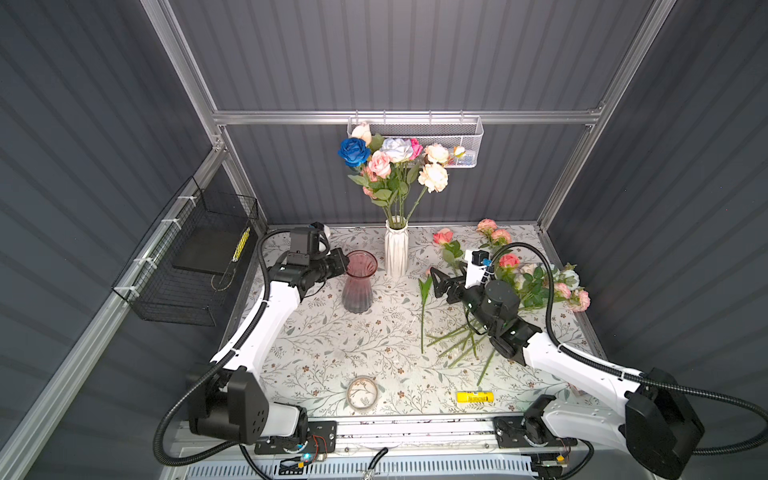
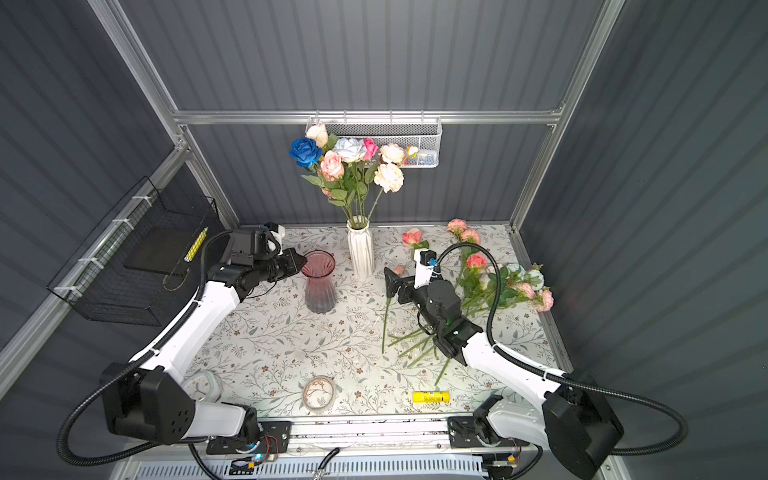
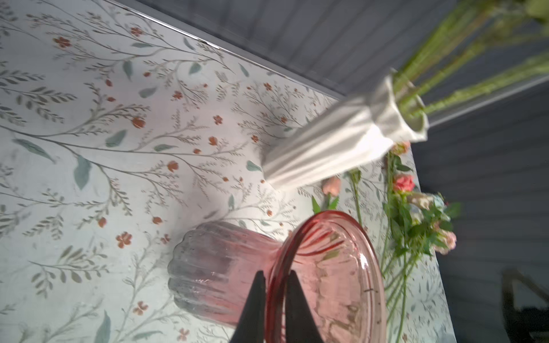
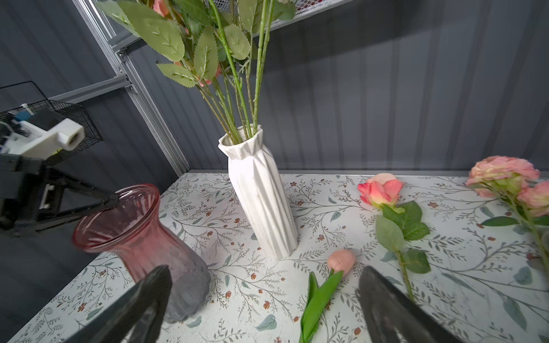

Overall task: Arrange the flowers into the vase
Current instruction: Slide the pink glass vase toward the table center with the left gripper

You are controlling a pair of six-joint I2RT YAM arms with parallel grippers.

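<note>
left fingers [image 3: 255, 297]: clamped on the rim of the pink glass vase [image 1: 359, 282], left-centre of the table [image 1: 332, 353].
right fingers [image 4: 383, 297]: spread wide, empty, over the pink bud stem [image 4: 341, 261].
flowers: some stand in the white vase [image 1: 395, 249], far centre; the loose flowers [image 1: 536, 282] are heaped right.
handling: likely light, stems stiffish, heads soft. Grip mid-stem. The glass rim is probably slippery and fragile.

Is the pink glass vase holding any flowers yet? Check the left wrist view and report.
No: the pink glass vase is empty inside, and the standing stems are all in the white vase.
</note>
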